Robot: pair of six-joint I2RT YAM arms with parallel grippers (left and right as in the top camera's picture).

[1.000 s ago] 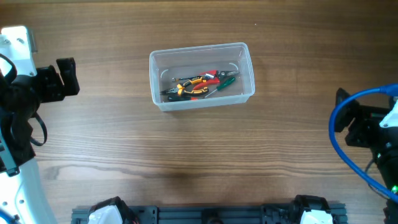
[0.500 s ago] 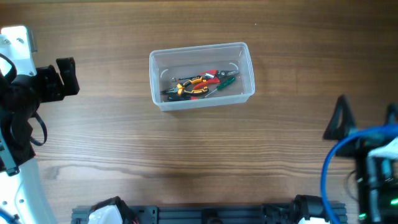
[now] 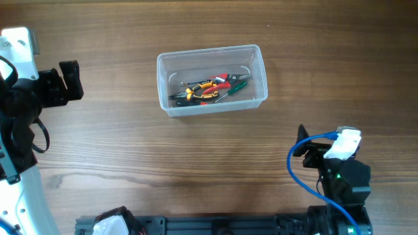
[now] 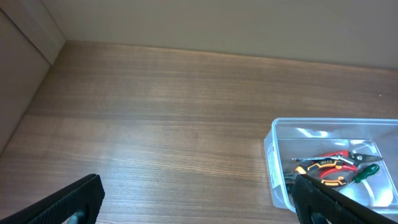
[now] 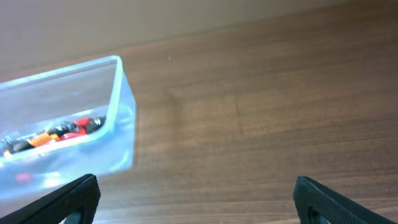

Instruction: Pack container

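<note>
Right gripper (image 3: 300, 145) now nearer container (image 3: 209, 108)

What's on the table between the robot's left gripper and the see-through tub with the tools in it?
Nothing. In the overhead view, only bare wooden table lies between the left gripper and the container.

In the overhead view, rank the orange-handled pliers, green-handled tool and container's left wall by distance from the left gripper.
1. Container's left wall, facing the left gripper.
2. Orange-handled pliers, mid-tub.
3. Green-handled tool, right end.
</note>
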